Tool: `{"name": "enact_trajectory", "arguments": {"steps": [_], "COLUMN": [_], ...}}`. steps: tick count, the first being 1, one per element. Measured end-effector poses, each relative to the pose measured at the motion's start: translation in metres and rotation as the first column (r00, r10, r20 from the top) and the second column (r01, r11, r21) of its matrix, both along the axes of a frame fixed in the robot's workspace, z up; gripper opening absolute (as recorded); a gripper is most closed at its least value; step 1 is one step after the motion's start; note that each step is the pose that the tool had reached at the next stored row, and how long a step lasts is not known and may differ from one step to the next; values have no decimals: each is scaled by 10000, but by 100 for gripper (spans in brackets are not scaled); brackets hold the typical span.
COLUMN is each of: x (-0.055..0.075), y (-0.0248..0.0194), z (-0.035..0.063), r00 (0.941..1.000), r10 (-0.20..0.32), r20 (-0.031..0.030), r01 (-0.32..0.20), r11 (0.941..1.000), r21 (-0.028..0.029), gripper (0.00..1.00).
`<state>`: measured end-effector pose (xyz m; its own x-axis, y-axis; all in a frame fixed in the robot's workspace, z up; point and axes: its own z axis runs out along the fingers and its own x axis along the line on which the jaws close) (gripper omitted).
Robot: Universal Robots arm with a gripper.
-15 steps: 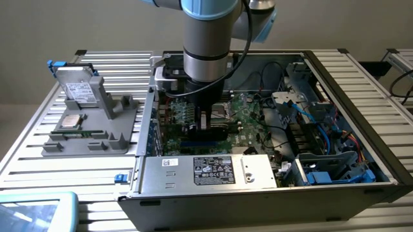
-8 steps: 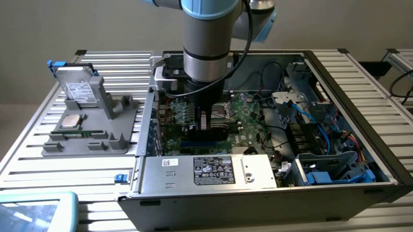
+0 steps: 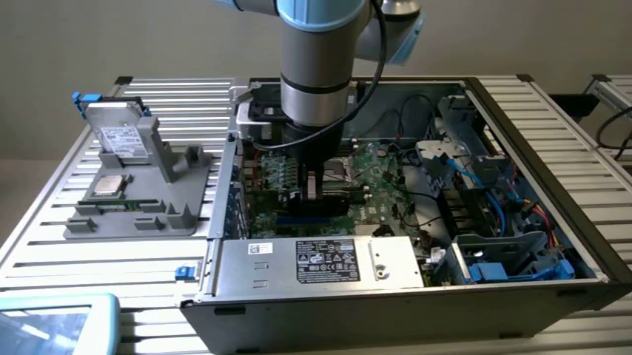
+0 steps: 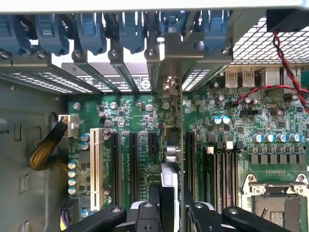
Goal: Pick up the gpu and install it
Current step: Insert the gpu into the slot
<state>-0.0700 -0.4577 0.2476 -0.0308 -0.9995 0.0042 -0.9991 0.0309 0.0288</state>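
Gripper (image 4: 170, 195): part-closed, clamped on gpu (image 4: 173, 159);
Gpu: upright, edge-on at motherboard (image 4: 125, 116) slots; inside case (image 3: 395, 318)

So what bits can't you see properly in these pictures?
Wrist view: the gpu is edge-on, so its face is hidden. The pincer gripping it is cut off by the picture's edge.
Exterior view: the arm and pincer hide where the gpu meets the motherboard, so whether it's seated is unclear.
Exterior view: the hard drive label's print is too small to read.
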Motion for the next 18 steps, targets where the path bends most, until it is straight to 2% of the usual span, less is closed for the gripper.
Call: {"name": "enact_trajectory", "arguments": {"steps": [10,13,18], "x": [-1,0,-1], "y": [6,21,21], "z": [-9,-9,-10], "r00": [10000,10000,10000], "r10": [-2,-1,-1], "r20": [2,1,0], "r01": [2,1,1], "r11": [10000,10000,10000], "r21": [1,-25,-30], "gripper": [27,27,27]}}
